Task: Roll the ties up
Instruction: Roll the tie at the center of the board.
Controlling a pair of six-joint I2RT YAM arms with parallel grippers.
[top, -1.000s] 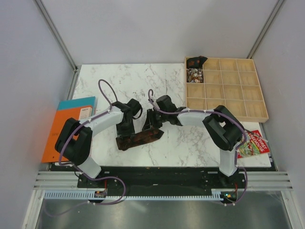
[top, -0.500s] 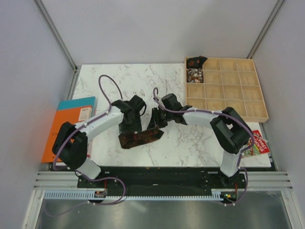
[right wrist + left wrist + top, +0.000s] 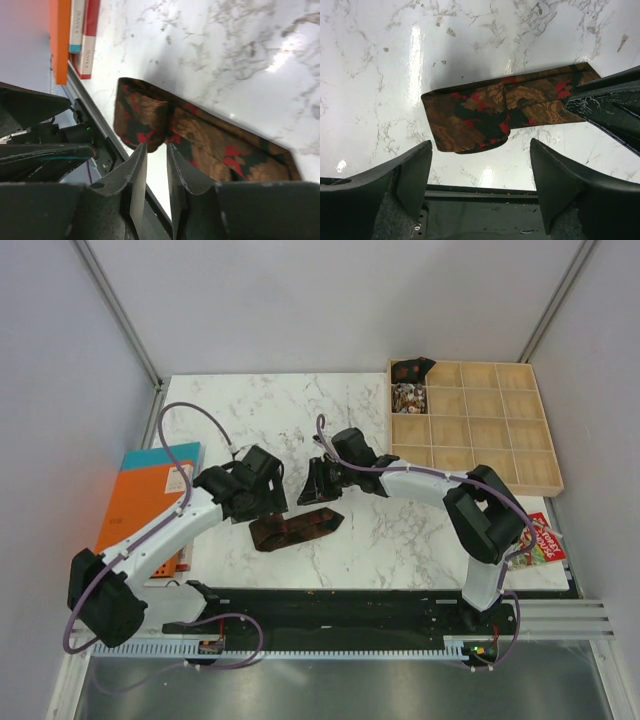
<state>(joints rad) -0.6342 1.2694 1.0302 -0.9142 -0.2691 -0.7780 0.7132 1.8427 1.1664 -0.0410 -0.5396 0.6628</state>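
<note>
The left claw [image 3: 480, 150] is spread wide and holds nothing; it hangs over the tie [image 3: 485, 112]. The right claw [image 3: 156, 148] has only a thin gap between its fingers, with nothing in it, and its tips are well above the counter, behind the middle of the tie. A pile of books [image 3: 150, 495] lies at the left edge of the counter [image 3: 400, 530], and a wooden tray [image 3: 540, 475] sits at the far right corner. The tie lies flat near the middle of the near edge. It is dark brown with red and tan patches, and one end is folded over.
</note>
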